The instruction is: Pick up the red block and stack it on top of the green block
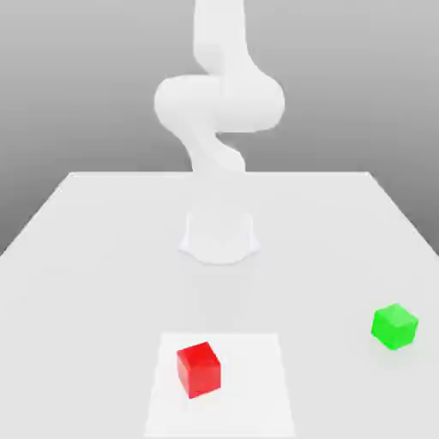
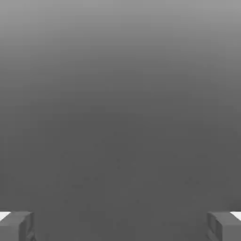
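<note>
The red block (image 1: 199, 369) rests on the white table near its front edge, a little toward the exterior view's left of centre. Farther toward the exterior view's right sits the green block (image 1: 394, 326), well apart from the red one. In the hand view my gripper (image 2: 120, 226) is open, its grey fingertips (image 2: 16, 226) spread far apart with nothing between them and only plain grey background beyond.
The white arm rises from its round base (image 1: 219, 236) at mid-table and bends upward out of the picture. A lighter square patch (image 1: 257, 394) lies under the red block. The table (image 1: 94, 257) narrows toward its far edge.
</note>
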`<state>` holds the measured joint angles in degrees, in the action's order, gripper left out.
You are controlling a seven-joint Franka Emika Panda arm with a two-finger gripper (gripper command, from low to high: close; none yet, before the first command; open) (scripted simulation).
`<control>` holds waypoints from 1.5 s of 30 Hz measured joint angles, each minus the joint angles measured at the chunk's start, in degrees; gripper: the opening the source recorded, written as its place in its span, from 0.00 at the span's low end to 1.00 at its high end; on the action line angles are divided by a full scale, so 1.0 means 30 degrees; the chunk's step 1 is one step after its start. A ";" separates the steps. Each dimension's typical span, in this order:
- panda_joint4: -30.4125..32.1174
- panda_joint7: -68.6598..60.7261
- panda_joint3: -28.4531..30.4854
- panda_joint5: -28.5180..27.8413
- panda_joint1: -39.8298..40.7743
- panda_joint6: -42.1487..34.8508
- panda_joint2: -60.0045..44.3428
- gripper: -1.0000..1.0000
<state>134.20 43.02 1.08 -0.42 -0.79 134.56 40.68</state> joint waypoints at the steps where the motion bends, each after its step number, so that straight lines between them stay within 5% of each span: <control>1: 0.0354 -0.0427 0.0159 -0.0047 -0.0106 0.0410 -0.0763 0.50; 20: 0.6508 -0.8811 0.2160 0.0488 -0.0929 0.7511 -1.3994 0.50; 26: 0.6337 -1.0226 0.1243 0.1802 -0.0268 1.0797 -1.8157 0.50; 27: 0.6256 -1.0347 0.1031 0.1958 -0.0091 1.1277 -1.8724 0.00; 34: 0.6246 -1.0322 0.0975 0.1929 -0.0033 1.1323 -1.8806 0.00; 45: 0.6737 -1.1006 0.0517 0.0150 -0.1851 0.7577 -1.4531 0.00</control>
<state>154.41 10.00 2.63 0.03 -6.34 157.29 -2.91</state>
